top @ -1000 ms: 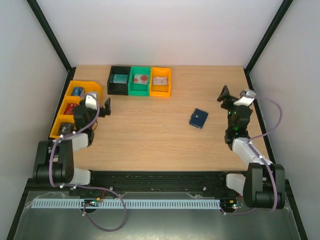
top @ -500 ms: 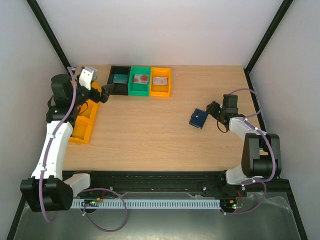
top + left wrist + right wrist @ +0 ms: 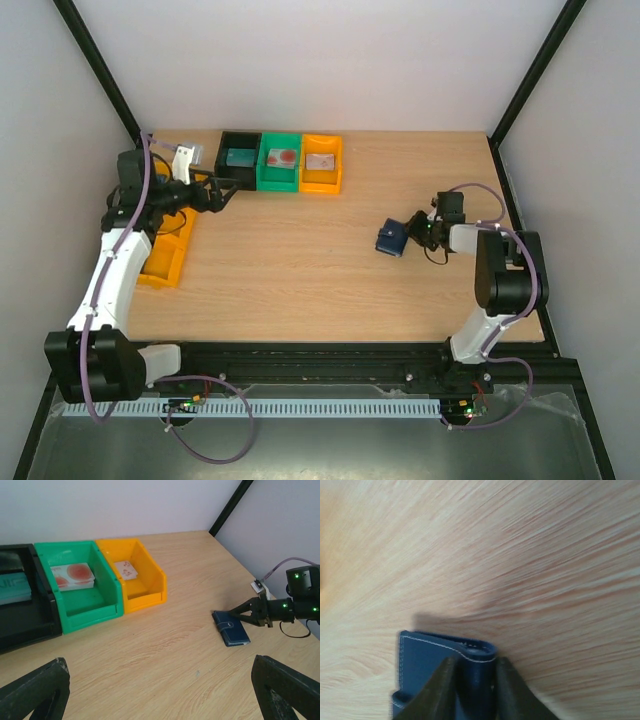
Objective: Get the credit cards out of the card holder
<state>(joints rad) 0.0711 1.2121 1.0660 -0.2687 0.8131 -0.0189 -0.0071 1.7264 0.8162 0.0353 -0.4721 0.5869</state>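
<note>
Top external view first: my right arm is folded at the elbow, its gripper reaching down to the light wooden table [image 3: 300, 280], forearm nearly level, wrist turned inward toward the middle. The right gripper [image 3: 409, 236] sits at the right-hand edge of the small dark navy-blue folding card holder [image 3: 388, 241], which lies closed on the table, right of centre and well apart from everything else. On the right wrist camera I see the two fingers [image 3: 436, 690] pressed against either side of the holder's folded, stitched edge, pinching it between them.

My left arm is raised and bent at the elbow, reaching toward the far left corner. The left gripper [image 3: 222, 190] hangs above the table just in front of the black plastic bin [image 3: 237, 183], which stands in a row with a green plastic bin [image 3: 278, 185] and an orange plastic bin [image 3: 321, 187]. Its fingertips [image 3: 40, 692] are spread wide with nothing between them. A yellow plastic bin [image 3: 165, 265] sits under that arm at the left edge.
</note>
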